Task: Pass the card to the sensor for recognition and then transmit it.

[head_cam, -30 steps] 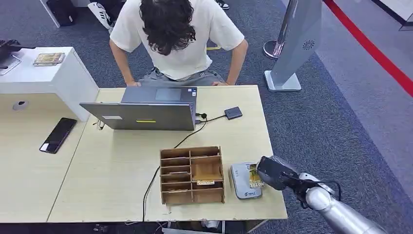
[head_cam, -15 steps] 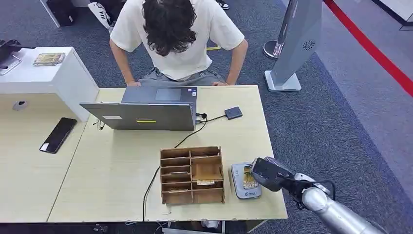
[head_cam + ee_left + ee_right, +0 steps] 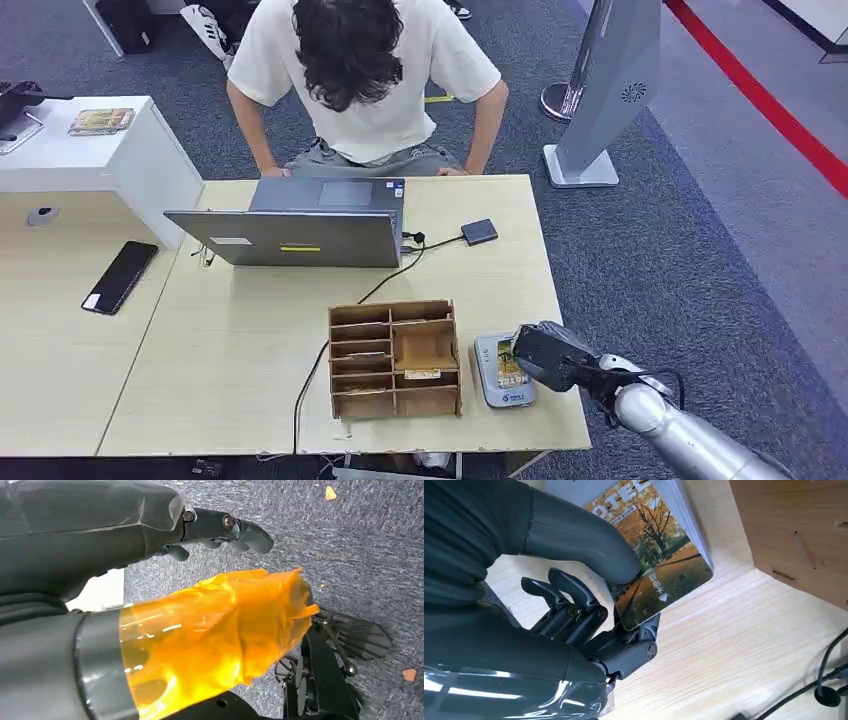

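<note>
My right hand [image 3: 545, 357] pinches a card [image 3: 655, 565] printed with autumn trees between thumb and fingers [image 3: 574, 602]. The card [image 3: 510, 365] lies flat over the grey card sensor [image 3: 497, 384], which sits on the wooden table just right of the organizer; whether it touches the sensor I cannot tell. In the right wrist view the sensor [image 3: 684, 505] shows as a grey edge beside the card. My left hand [image 3: 150, 590] hangs above the carpet, thumb wrapped in orange film, dark fingers [image 3: 225, 527] extended and holding nothing.
A wooden slotted organizer [image 3: 393, 358] stands left of the sensor, a cable [image 3: 310, 375] running past it. A laptop [image 3: 290, 235] and a seated person [image 3: 365, 80] are at the far side. A small black box [image 3: 479, 231] and a phone [image 3: 119, 277] lie on the tables.
My right hand has slid left with the card, from the sensor's right edge to lie over it. The person and the table items stay put.
</note>
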